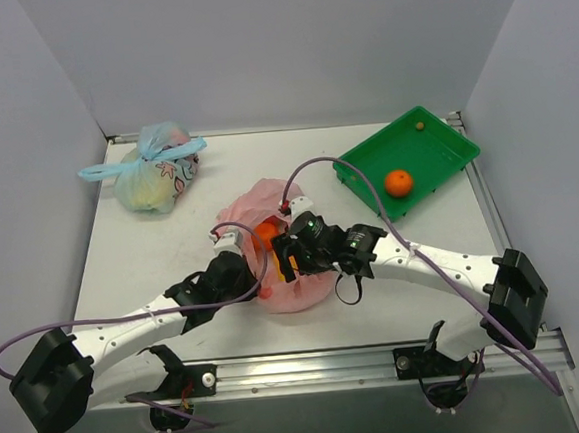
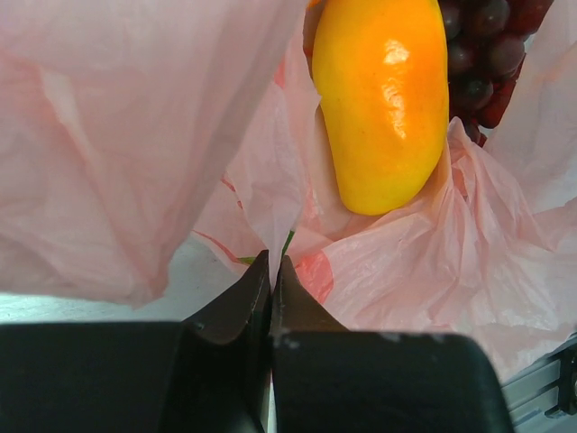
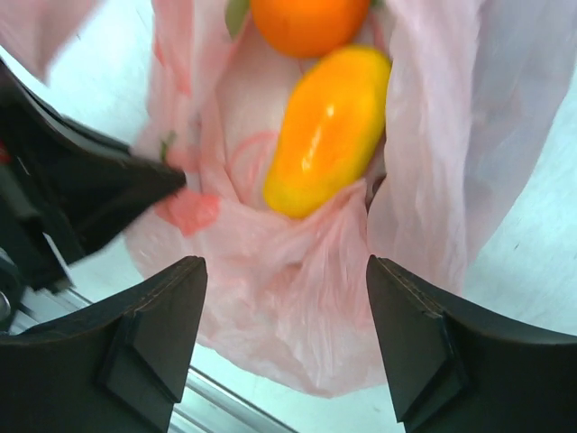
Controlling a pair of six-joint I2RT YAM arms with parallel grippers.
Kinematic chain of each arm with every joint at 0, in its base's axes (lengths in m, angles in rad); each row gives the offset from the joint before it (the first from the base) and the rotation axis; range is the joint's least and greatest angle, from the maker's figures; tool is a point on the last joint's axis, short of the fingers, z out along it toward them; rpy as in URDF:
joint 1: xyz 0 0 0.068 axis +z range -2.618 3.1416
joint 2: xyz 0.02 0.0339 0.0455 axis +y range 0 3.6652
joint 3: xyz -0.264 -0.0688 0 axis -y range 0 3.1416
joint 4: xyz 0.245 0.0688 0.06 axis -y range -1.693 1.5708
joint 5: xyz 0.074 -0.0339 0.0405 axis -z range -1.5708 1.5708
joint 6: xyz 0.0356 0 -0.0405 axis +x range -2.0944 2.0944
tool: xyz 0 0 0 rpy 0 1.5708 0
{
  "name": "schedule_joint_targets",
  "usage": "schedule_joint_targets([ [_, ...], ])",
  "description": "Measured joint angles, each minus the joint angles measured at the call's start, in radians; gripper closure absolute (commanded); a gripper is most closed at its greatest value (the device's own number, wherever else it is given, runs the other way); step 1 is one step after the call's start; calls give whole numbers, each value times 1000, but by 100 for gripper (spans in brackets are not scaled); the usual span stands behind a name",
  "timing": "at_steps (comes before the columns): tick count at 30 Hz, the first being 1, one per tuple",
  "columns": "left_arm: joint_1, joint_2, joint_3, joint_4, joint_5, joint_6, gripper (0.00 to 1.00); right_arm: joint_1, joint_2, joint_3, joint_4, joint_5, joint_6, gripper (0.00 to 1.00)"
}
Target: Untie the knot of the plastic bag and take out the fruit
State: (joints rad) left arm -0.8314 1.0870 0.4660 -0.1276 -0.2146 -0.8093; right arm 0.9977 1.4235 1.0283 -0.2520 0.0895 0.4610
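The left jaws are closed tight, pinching a fold of the pink plastic bag (image 2: 117, 135) at its rim, and the bag's mouth gapes open just ahead of their tips. Just beyond those tips, inside the bag, lies a yellow-orange mango (image 2: 383, 99), with dark grapes (image 2: 487, 45) past it to the right. The right jaws stand wide open and grip nothing. They hang over the bag's mouth, with the mango ahead between them and an orange (image 3: 306, 23) just beside its far end. The left jaws sit to the left of the right jaws, at the bag's edge. Well beyond the right jaws, off to their right, a green tray (image 1: 434, 145) on the table (image 1: 152, 257) holds a second orange (image 1: 398, 182). Well beyond the left jaws sits a blue-tied bag (image 1: 156, 182).
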Motion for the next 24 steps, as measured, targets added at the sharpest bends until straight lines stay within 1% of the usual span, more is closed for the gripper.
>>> schedule_joint_targets([
  [3, -10, 8, 0, 7, -10, -2, 93, -7, 11, 63, 0, 27, -8, 21],
  [6, -19, 11, 0, 11, -18, -8, 93, -26, 56, 103, 14, 37, -8, 19],
  [9, -26, 11, -1, 16, -22, -16, 93, -63, 117, 107, 39, 29, 3, 19],
  [13, -31, 11, -9, 21, -29, -22, 93, -102, 204, 107, 79, 3, 14, 23],
  [16, -33, 11, -18, 22, -36, -25, 93, -114, 261, 108, 107, -23, 18, 26],
  [19, -34, 11, -23, 26, -40, -26, 93, -114, 314, 108, 134, -44, 18, 27],
  [20, -34, 11, -23, 26, -41, -26, 93, -114, 329, 108, 140, -49, 18, 27],
  [24, -34, 11, -23, 27, -41, -27, 93, -114, 371, 109, 164, -71, 26, 20],
])
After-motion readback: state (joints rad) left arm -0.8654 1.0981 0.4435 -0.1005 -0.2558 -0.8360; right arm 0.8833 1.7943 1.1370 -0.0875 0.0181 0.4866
